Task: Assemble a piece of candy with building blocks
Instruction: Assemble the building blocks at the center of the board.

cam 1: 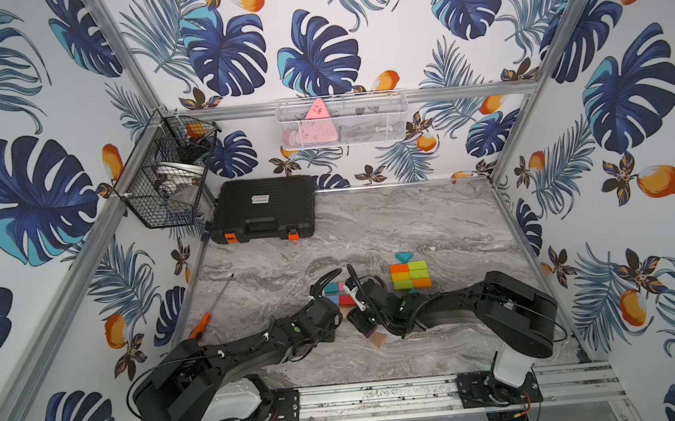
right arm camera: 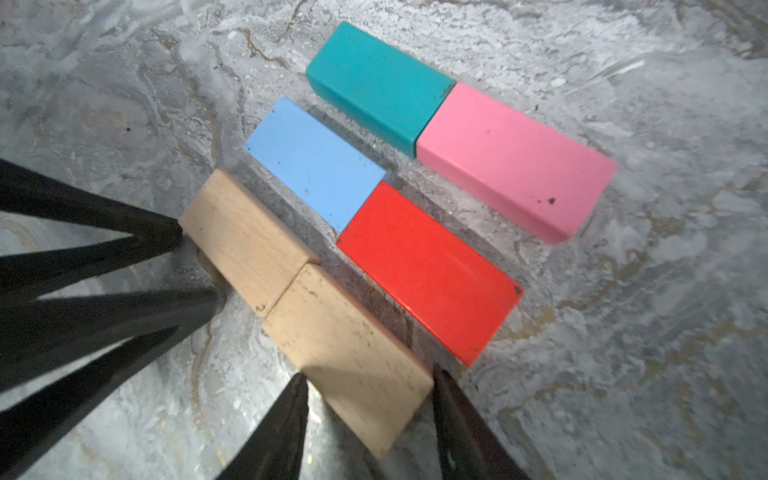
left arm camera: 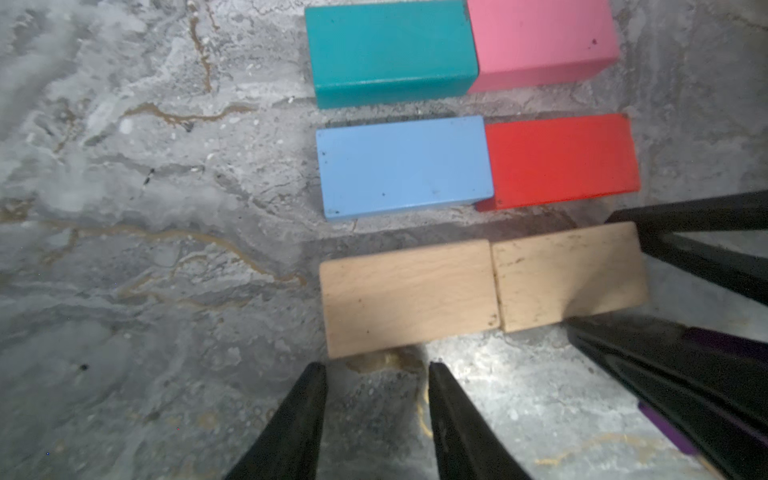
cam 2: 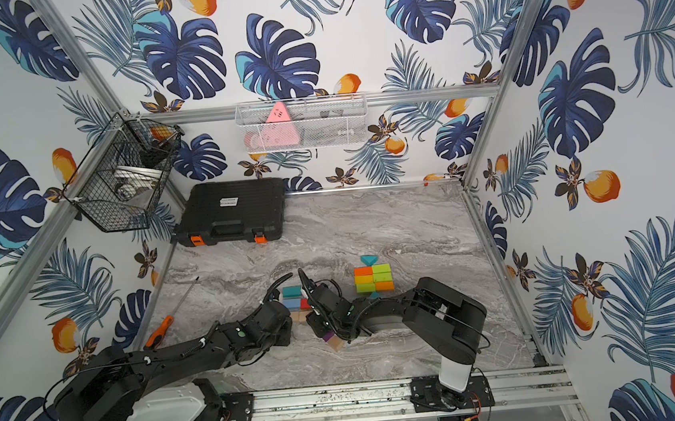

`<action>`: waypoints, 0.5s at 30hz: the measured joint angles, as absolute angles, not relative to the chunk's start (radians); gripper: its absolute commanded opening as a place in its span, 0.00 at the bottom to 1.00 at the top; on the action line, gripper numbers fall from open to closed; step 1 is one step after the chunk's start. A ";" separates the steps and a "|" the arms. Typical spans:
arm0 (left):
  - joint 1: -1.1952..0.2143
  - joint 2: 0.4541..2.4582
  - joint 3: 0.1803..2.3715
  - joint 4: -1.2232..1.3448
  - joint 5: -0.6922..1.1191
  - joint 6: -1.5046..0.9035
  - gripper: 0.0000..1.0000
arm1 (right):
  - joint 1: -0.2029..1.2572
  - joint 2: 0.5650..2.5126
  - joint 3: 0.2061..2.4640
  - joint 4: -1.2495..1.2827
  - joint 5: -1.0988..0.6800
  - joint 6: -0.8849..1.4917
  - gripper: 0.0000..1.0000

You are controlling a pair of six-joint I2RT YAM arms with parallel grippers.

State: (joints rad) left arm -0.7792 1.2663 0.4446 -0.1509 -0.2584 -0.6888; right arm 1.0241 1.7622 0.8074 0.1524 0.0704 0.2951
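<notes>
Six building blocks lie in three pairs on the marble: teal (left arm camera: 390,54) and pink (left arm camera: 540,41), blue (left arm camera: 403,166) and red (left arm camera: 561,158), then two plain wood ones (left arm camera: 407,295) (right arm camera: 349,353). My left gripper (left arm camera: 377,365) is open by a narrow gap with nothing in it, its tips just short of the left wood block's long edge. My right gripper (right arm camera: 370,374) is shut on the end of the other wood block, which lies skewed between its fingers. A block figure of orange, green and yellow (cam 1: 410,275) with a teal triangle (cam 1: 403,257) stands further right.
A purple block (cam 1: 368,333) and a wood piece (cam 1: 378,339) lie under my right wrist. An orange-handled screwdriver (cam 1: 207,318) lies at the left. A black case (cam 1: 263,209) stands at the back left. Wire baskets (cam 1: 165,172) (cam 1: 342,119) hang on the walls.
</notes>
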 measured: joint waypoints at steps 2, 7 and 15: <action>-0.779 1.272 0.445 -0.141 -0.259 -0.689 0.46 | 1.024 1.763 0.807 0.155 0.070 0.296 0.51; -0.779 1.284 0.445 -0.117 -0.265 -0.688 0.44 | 1.024 1.769 0.807 0.168 0.071 0.299 0.51; -0.778 1.310 0.450 -0.080 -0.273 -0.682 0.43 | 1.024 1.770 0.804 0.176 0.071 0.303 0.51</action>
